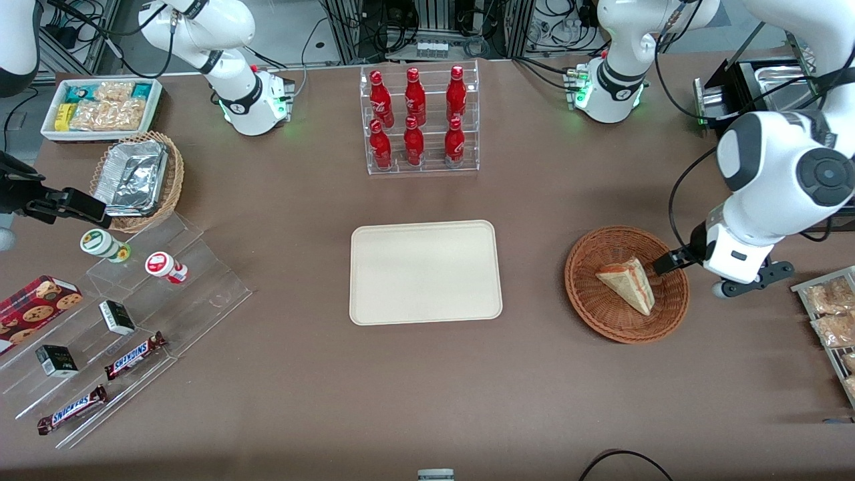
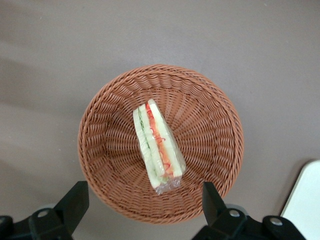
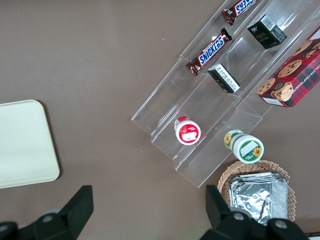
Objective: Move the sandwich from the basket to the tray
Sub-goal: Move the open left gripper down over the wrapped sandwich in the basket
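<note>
The sandwich (image 1: 628, 284) (image 2: 157, 147), a wrapped white-bread wedge with red, orange and green filling, lies in the round reddish-brown wicker basket (image 1: 582, 284) (image 2: 100, 145). My left gripper (image 1: 670, 262) (image 2: 144, 205) hovers over the basket's rim on the side toward the working arm's end of the table. It is open, its two black fingers (image 2: 75, 200) spread wide with nothing between them and apart from the sandwich. The cream-white tray (image 1: 425, 272) (image 2: 306, 200) lies bare in the middle of the table, beside the basket.
A clear rack of red bottles (image 1: 421, 120) stands farther from the front camera than the tray. Toward the parked arm's end are acrylic steps with snacks (image 1: 133, 314), a tan basket of foil trays (image 1: 137, 180) and a white snack bin (image 1: 100, 107). Packets (image 1: 831, 314) lie beside the working arm.
</note>
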